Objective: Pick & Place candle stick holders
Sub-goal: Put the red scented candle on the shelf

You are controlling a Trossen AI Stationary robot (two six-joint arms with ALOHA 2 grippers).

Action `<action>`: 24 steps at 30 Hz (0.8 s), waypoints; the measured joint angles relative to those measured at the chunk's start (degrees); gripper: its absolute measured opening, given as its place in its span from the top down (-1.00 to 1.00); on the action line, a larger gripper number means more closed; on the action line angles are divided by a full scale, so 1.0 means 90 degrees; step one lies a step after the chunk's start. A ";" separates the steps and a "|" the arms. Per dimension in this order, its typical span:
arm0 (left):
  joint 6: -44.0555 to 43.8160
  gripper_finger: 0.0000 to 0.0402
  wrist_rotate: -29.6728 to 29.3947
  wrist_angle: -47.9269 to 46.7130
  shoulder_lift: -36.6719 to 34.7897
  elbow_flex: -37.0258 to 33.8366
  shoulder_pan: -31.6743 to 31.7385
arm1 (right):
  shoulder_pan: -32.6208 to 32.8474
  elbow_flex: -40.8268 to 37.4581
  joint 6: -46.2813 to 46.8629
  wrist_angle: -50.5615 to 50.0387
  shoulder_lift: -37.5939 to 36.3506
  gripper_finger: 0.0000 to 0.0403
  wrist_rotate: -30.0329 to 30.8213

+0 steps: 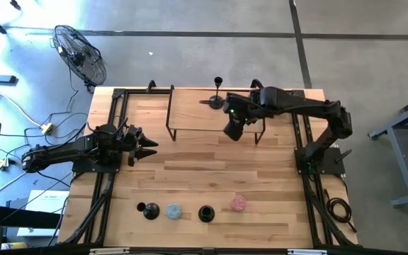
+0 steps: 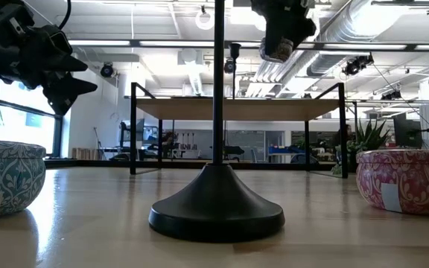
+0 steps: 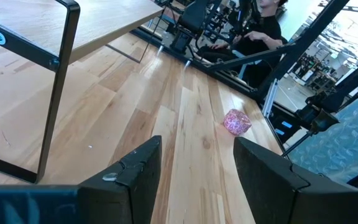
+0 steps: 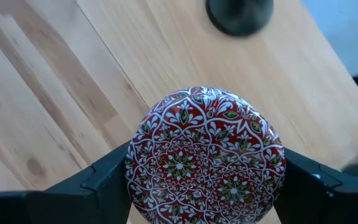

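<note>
Pink tin (image 1: pixel 239 203), blue tin (image 1: pixel 173 211), fan (image 1: pixel 81 55)

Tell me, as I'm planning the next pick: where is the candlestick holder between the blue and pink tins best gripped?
Grip the candlestick holder by its thin upright stem, coming in level from the side; the flared base is wide, low and sloping.

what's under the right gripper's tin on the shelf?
The red patterned tin in the right gripper hangs over bare shelf wood; a candlestick holder stands beyond. Directly beneath is covered.
</note>
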 joint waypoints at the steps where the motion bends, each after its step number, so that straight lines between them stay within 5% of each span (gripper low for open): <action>1: 0.0000 0.02 -0.0002 0.0000 -0.0002 0.0000 0.0000 | -0.0031 0.0000 -0.0013 0.0131 0.0006 -0.42 -0.0020; 24: 0.0001 0.02 -0.0014 0.0000 -0.0001 0.0000 0.0000 | -0.0269 -0.0002 -0.0563 0.1707 0.1005 -0.42 -0.0894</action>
